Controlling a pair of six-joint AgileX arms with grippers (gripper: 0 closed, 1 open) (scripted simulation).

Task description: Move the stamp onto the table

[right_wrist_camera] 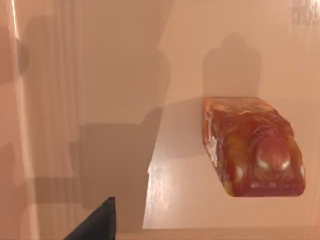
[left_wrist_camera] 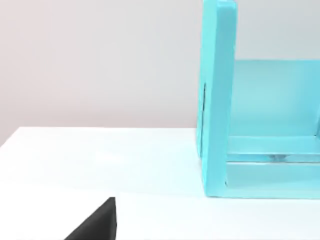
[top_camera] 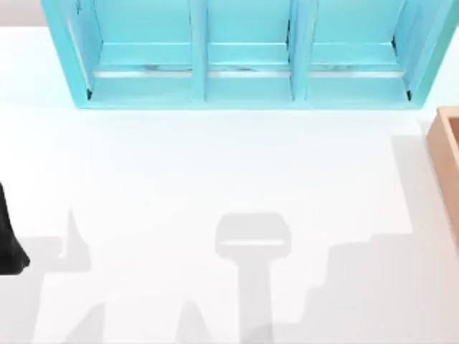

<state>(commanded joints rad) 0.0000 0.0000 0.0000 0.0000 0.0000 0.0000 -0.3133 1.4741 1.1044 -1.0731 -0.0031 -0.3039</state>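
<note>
Tan box floor (right_wrist_camera: 175,60) under mottled brown-orange stamp (right_wrist_camera: 252,145), right end effector grip unclear.

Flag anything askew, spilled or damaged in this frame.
Nothing stands out. The stamp lies intact on the wooden box floor, and the turquoise shelf unit stands square on the table.

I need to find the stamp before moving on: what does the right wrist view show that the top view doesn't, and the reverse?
Right wrist view: the stamp lying on the tan floor inside the wooden box, apart from its walls. Top view: the white table, the turquoise shelf unit, and the left arm at the table's left edge. Shared: the box, seen from above as a corner at the table's right edge.
</note>
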